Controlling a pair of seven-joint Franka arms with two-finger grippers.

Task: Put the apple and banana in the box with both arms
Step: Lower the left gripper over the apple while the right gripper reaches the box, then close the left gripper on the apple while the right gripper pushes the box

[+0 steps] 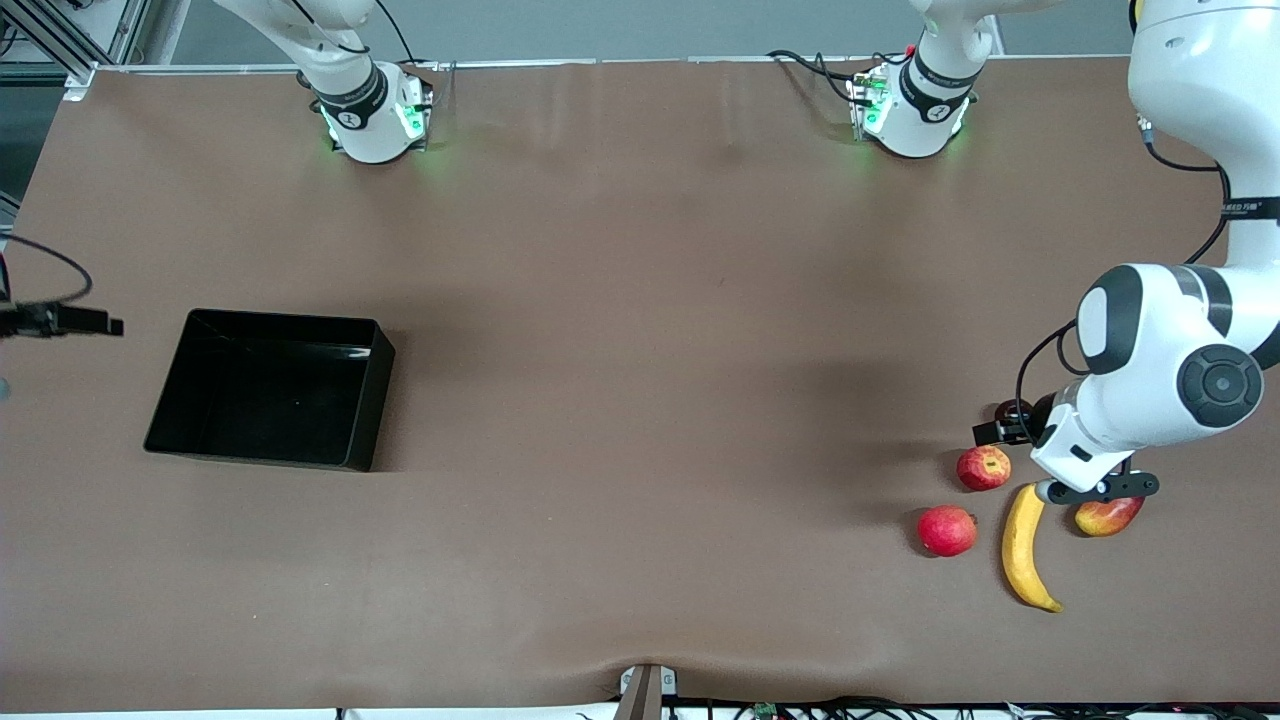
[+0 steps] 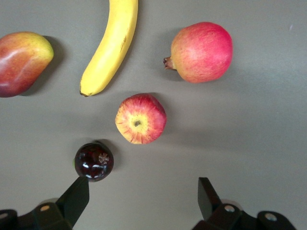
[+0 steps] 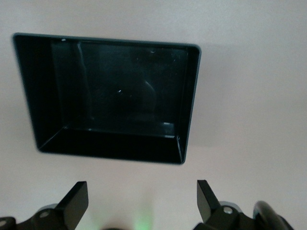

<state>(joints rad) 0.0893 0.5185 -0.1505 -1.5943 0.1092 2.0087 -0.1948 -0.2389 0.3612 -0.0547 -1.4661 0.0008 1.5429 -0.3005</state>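
Observation:
The red apple [image 1: 984,467] [image 2: 140,118] with yellowish streaks lies among other fruit at the left arm's end of the table. The long yellow banana [image 1: 1022,545] [image 2: 110,45] lies beside it, nearer the front camera. My left gripper [image 1: 1098,488] [image 2: 143,187] hangs open and empty over this cluster, above bare table next to the apple. The black box [image 1: 375,400] [image 3: 115,143] stands empty toward the right arm's end. My right gripper [image 3: 142,188] is open and empty, up over bare table beside the box; the front view shows its fingertips at the left edge.
A pinkish-red round fruit [image 1: 946,530] [image 2: 201,51], a red-yellow mango-like fruit [image 1: 1108,515] [image 2: 21,62] and a small dark glossy fruit [image 1: 1008,410] [image 2: 94,161] crowd round the apple and banana. My black right gripper juts in at the right arm's end.

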